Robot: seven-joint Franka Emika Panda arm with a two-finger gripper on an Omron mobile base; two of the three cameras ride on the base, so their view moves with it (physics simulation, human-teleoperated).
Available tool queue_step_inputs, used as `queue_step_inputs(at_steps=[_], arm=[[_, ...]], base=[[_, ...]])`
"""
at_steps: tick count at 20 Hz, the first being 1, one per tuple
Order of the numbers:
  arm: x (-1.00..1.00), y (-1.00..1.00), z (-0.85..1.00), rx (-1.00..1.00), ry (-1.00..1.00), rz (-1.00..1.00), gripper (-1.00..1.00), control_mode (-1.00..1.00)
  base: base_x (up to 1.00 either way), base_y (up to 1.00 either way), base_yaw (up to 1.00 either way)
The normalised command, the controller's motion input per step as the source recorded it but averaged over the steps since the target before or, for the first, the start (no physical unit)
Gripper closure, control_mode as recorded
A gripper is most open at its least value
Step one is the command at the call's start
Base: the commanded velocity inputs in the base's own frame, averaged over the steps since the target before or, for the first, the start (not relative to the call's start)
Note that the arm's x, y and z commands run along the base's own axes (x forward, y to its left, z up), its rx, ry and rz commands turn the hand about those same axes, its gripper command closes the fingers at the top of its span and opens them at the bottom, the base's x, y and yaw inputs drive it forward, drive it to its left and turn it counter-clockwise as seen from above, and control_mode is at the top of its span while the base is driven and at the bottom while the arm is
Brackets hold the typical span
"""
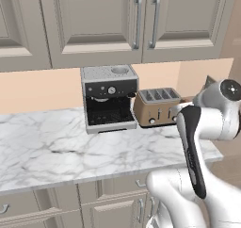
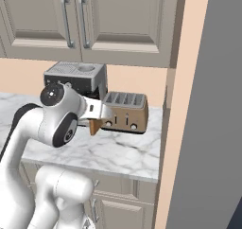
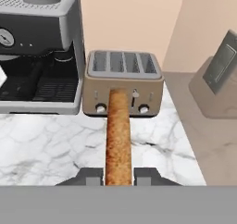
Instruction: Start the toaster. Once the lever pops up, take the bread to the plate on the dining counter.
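I have the gripper (image 3: 118, 176) clamped on the bread (image 3: 118, 140), which in my hand view stands edge-on as a brown strip up the middle of the frame, its far end overlapping the front face of the toaster (image 3: 123, 83). In the right base view the bread (image 2: 95, 126) pokes out below the white wrist at centre left, just left of the toaster (image 2: 125, 111). The toaster (image 1: 156, 106) sits right of centre in my left base view on the marble worktop (image 1: 56, 147), beside the coffee machine (image 1: 109, 98).
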Motion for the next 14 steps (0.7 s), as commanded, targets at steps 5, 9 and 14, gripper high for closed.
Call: queue_step_inputs(at_steps=[5, 9, 14], arm=[[-0.47, 0.18, 0.0, 0.0, 0.06, 0.0, 1.0, -1.0], [-0.22, 0.12, 0.01, 0.0, 0.02, 0.0, 1.0, -1.0], [-0.33, 0.09, 0.01, 0.02, 0.0, -0.01, 1.0, -1.0]], base=[[0.0, 0.0, 0.0], [0.0, 0.0, 0.0], [0.0, 0.0, 0.0]])
